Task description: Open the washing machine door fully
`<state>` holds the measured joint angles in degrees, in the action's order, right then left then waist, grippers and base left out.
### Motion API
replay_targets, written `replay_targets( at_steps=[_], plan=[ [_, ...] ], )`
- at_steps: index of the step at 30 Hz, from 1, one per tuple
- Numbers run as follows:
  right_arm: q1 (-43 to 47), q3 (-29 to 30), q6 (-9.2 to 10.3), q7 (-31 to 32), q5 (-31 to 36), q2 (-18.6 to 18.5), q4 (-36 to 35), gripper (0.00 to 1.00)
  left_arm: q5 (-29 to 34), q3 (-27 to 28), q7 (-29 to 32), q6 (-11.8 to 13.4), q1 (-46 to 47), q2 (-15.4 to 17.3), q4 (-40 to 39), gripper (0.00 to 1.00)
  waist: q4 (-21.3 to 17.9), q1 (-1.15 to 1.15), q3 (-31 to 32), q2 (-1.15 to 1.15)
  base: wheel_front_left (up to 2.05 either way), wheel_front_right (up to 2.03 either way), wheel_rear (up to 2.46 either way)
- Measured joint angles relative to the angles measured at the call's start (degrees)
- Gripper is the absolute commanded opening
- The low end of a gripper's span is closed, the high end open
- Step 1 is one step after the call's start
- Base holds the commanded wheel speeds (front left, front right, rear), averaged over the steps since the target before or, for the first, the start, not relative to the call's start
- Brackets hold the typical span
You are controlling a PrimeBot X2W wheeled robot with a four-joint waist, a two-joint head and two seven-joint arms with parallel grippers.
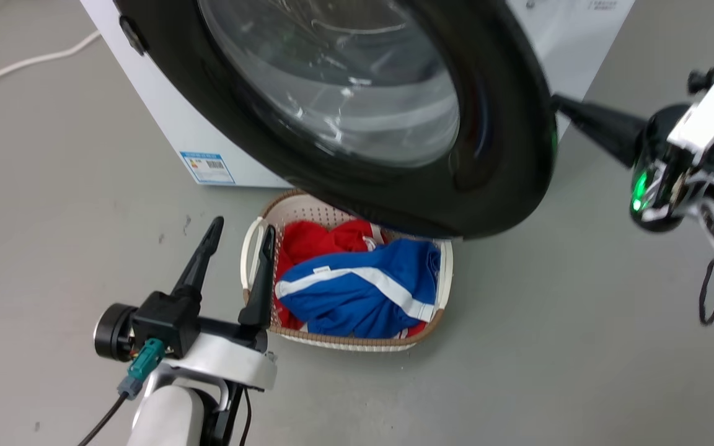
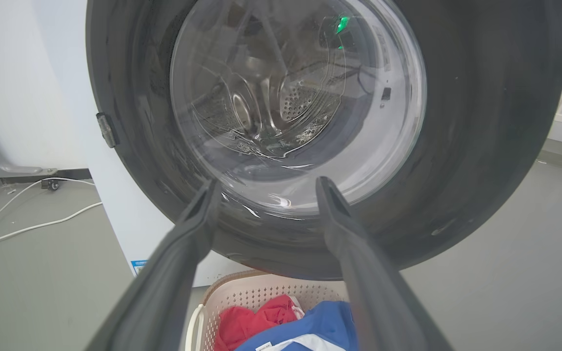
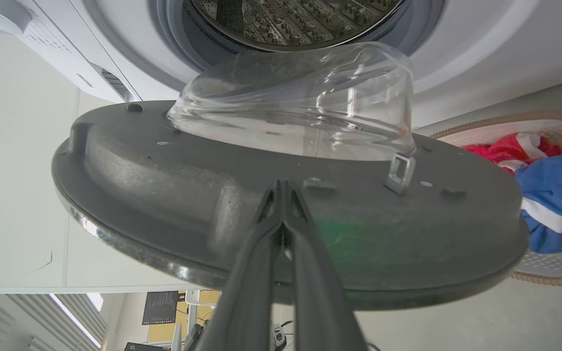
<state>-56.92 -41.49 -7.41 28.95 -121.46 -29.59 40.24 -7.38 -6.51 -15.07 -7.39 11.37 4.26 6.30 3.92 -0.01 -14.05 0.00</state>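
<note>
- Washing machine door (image 1: 506, 161): swung out from white machine (image 1: 171, 118), glass bulge toward drum, lower edge over laundry basket (image 1: 448, 272).
- R claw (image 3: 283, 187): fingers pinched together, tips on door's grey inner face, nr rim.
- L claw (image 1: 242, 226): spread wide, empty, beside basket, clear of door.

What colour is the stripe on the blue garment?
The stripe is white, clearest in the head view.

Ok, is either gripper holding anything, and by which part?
Nothing is held. The left gripper hangs open. The right gripper is shut, tips against the inner face of the washing machine door, clamping nothing.
</note>
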Motion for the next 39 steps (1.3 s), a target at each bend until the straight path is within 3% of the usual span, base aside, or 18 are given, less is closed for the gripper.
replay_targets(
  at_steps=[13,23,39],
  plan=[
    [10.3,-8.0,0.0,-4.9,-5.3,-2.6,-14.8,0.0,0.2,-0.6,0.0,0.0,-3.0,-0.2,1.5,1.0,1.5,-0.01,5.3,0.0,0.0,0.0,0.0],
    [13.0,-13.9,0.01,-7.6,-8.6,-4.7,-24.2,0.0,0.1,-1.4,0.0,0.0,-3.9,-0.2,2.2,1.0,3.7,0.0,6.7,0.0,0.0,0.0,0.0],
    [14.8,-19.4,0.01,-11.1,-7.3,-1.7,-31.0,0.0,-0.1,-1.8,0.0,0.0,-4.8,0.0,3.5,1.0,5.3,0.0,9.1,0.0,0.0,0.0,0.0]
  ],
)
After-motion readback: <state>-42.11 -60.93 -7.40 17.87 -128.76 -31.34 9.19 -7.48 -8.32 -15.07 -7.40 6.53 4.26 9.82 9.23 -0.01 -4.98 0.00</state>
